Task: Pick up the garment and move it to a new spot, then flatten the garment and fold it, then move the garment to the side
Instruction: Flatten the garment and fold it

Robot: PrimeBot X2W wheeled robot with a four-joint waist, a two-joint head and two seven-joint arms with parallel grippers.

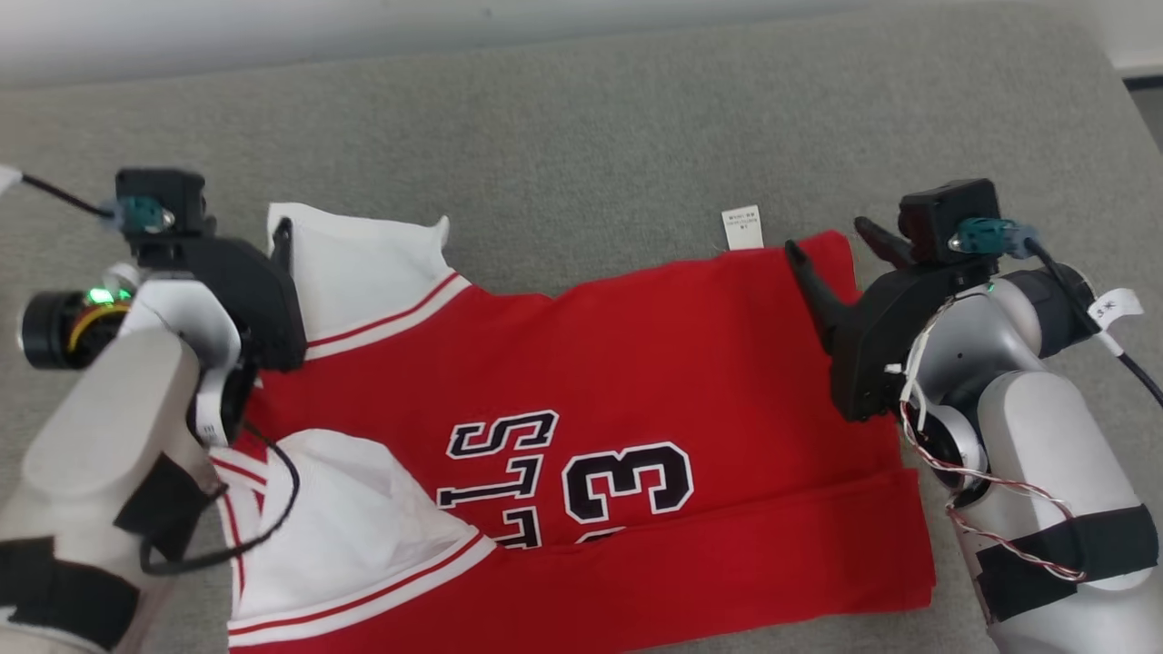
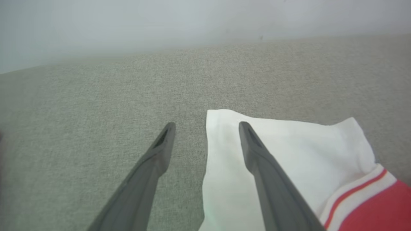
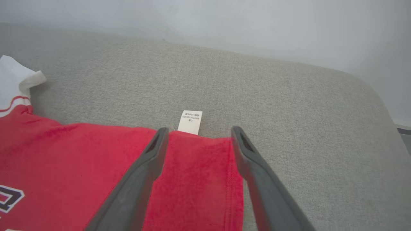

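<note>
A red jersey (image 1: pixel 636 363) with white sleeves and black-and-white lettering lies spread on the grey cushion, and a fold ridge crosses its near part. My left gripper (image 1: pixel 250 234) hangs open at the far left sleeve (image 1: pixel 363 263). In the left wrist view that gripper (image 2: pixel 207 123) has one finger over the white sleeve (image 2: pixel 289 150) and the other over bare cushion. My right gripper (image 1: pixel 827 234) is open over the jersey's far right corner. In the right wrist view its fingers (image 3: pixel 199 129) straddle the red hem (image 3: pixel 199 166), just short of a white care tag (image 3: pixel 190 122).
The grey fabric surface (image 1: pixel 591 136) stretches beyond the jersey to a pale wall. Its rounded right corner (image 1: pixel 1090 45) drops off to a dark floor (image 1: pixel 1147 100). A second white sleeve (image 1: pixel 345 518) lies near my left forearm. The care tag (image 1: pixel 742 227) sticks out past the hem.
</note>
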